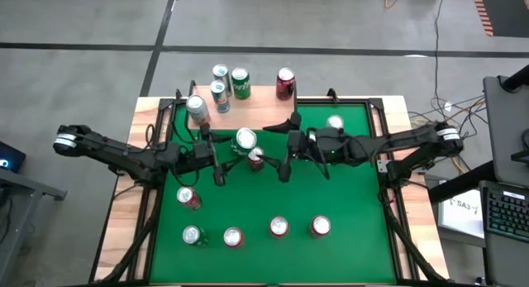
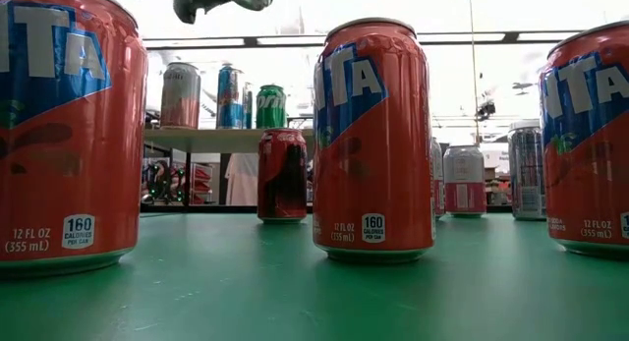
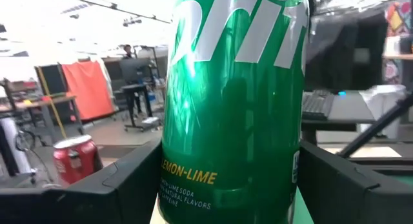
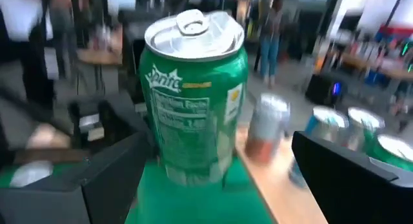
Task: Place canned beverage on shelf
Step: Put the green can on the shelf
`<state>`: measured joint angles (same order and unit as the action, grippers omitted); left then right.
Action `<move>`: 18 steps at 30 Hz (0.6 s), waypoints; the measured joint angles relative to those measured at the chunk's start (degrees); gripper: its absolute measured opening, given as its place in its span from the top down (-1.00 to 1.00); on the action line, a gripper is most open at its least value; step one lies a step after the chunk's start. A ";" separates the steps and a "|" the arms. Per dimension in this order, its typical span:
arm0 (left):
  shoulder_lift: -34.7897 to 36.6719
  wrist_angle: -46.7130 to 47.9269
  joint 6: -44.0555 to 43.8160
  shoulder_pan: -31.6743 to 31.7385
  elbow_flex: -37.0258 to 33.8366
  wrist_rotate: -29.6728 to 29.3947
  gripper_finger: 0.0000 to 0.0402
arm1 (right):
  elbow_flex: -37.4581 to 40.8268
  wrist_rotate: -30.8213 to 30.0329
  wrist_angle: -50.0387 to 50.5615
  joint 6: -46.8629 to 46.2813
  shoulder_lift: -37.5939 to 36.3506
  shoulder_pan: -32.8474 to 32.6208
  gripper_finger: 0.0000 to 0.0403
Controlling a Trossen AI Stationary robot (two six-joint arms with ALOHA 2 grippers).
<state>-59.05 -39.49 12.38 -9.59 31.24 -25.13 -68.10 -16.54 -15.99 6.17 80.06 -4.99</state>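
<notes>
Left gripper (image 3: 229, 182) is clamping the green can (image 1: 245, 139) aloft, at 6 o'clock from the shelf (image 1: 260, 113), while I'm bringing the right gripper (image 4: 219, 179), spread, up to it, probably for a handover.

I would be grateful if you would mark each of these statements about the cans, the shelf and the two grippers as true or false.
1. The left gripper holds a green Sprite can. True; the can sits between its fingers in the left wrist view.
2. The right gripper is clamped on that can. False; its jaws are open, the can not yet between them.
3. The shelf holds no cans. False; several stand on it, among them a green can and a dark red can.
4. Four cans stand in a row along the green table's near edge. True.
</notes>
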 joint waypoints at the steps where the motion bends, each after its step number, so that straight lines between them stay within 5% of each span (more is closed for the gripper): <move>1: -0.36 -0.80 0.42 0.00 0.02 -0.11 -0.42 | 1.84 0.01 -4.96 0.91 0.97 0.00 -0.86; 8: -1.79 -1.61 3.45 0.00 0.96 -2.20 -0.42 | 6.25 0.00 -30.79 5.01 9.17 0.00 -0.86; 18: -2.27 -2.02 3.45 0.00 0.98 -3.41 -0.42 | -0.96 -0.39 -30.96 5.55 14.85 0.15 -0.86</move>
<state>-61.31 -41.52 15.84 -9.58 32.23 -28.54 -69.06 -16.93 -46.94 11.72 94.91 -4.85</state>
